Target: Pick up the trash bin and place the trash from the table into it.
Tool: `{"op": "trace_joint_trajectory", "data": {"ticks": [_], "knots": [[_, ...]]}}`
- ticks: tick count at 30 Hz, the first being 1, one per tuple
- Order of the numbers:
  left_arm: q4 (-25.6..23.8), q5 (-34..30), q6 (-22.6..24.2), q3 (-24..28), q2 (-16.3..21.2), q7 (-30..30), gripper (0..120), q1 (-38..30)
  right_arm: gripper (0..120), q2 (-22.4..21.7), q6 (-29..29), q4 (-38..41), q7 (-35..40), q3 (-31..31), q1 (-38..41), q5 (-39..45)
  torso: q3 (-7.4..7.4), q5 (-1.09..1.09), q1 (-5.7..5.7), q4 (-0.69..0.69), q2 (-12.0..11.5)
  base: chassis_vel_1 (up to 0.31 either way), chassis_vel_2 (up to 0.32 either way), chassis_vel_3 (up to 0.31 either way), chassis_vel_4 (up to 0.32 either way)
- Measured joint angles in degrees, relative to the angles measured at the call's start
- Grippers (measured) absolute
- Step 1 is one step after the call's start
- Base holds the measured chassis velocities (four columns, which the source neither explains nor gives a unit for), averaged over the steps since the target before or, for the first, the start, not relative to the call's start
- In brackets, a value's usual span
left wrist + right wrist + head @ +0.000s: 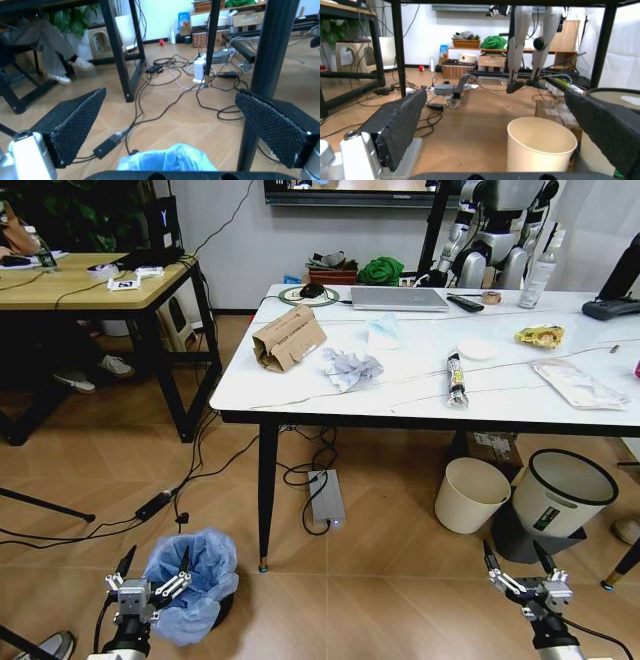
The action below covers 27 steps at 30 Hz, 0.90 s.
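Observation:
The trash bin [193, 583] with its crinkled blue bag stands on the floor left of the table's front leg; its blue bag [165, 159] shows low in the left wrist view. My left gripper [152, 565] is open just over the bin's near-left rim, empty. My right gripper [516, 559] hangs open over bare floor at the right. On the white table [420, 395] lies the trash: torn brown cardboard [288, 337], crumpled white paper [350, 367], a pale blue wad [383, 330], a dark tube wrapper [456, 378], a yellow wrapper [540, 335] and a clear flat pack [578, 383].
A cream round bin [471, 495] [540, 148] and a grey bin with black rim [558, 502] stand under the table's right side. A silver laptop [398, 298] and black remote [465, 303] lie at the back. Cables and a power strip [325, 497] cross the floor. A wooden desk [90, 280] stands left.

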Motion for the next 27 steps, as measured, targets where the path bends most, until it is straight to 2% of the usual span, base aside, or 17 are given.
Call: {"op": "trace_joint_trajectory", "data": {"ticks": [14, 27], "knots": [[-0.14, -0.75, 0.19, -0.49, 0.34, 0.6, 100, 0.76, 100, 0.4, 0.13, -0.31, -0.21, -0.5, 0.45, -0.49, -2.13, 0.0, -1.01, 0.0, -3.14, 0.0, 0.0, 0.0, 0.0], [-0.4, -0.41, 0.41, -0.82, -1.09, 0.68, 100, 0.69, 100, -1.51, 0.22, -0.89, -0.48, -1.31, 0.81, -0.27, -4.09, 0.0, -2.04, 0.0, -6.14, 0.0, 0.0, 0.0, 0.0]]}}
